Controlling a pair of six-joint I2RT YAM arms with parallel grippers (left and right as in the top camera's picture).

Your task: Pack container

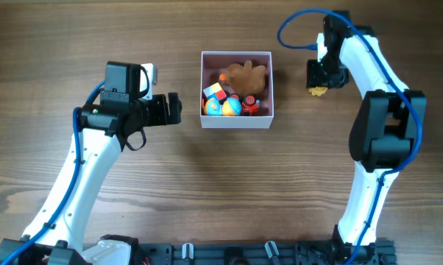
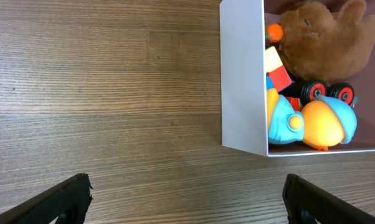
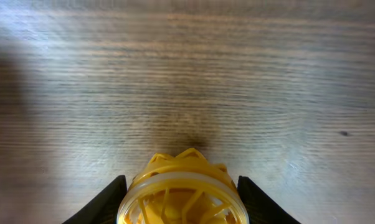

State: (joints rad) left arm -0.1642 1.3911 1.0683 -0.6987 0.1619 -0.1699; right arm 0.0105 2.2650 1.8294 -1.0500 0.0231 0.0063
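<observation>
The container (image 1: 236,122), a square white box with a pink inside, stands at the middle back of the table. It holds a brown plush (image 1: 245,77), a coloured cube (image 1: 215,92), blue-and-orange toys (image 1: 223,107) and a small red-wheeled toy (image 1: 250,104). My left gripper (image 1: 179,109) is open and empty, just left of the container, and its wrist view shows the white wall (image 2: 242,74) ahead of its fingers (image 2: 187,186). My right gripper (image 1: 319,82) is to the right of the container. It is shut on a round yellow toy (image 3: 181,202) between its fingers (image 3: 181,182).
Bare wooden table lies all around the container. The arm bases and a black rail (image 1: 266,254) run along the front edge. A blue cable (image 1: 295,22) loops above the right arm.
</observation>
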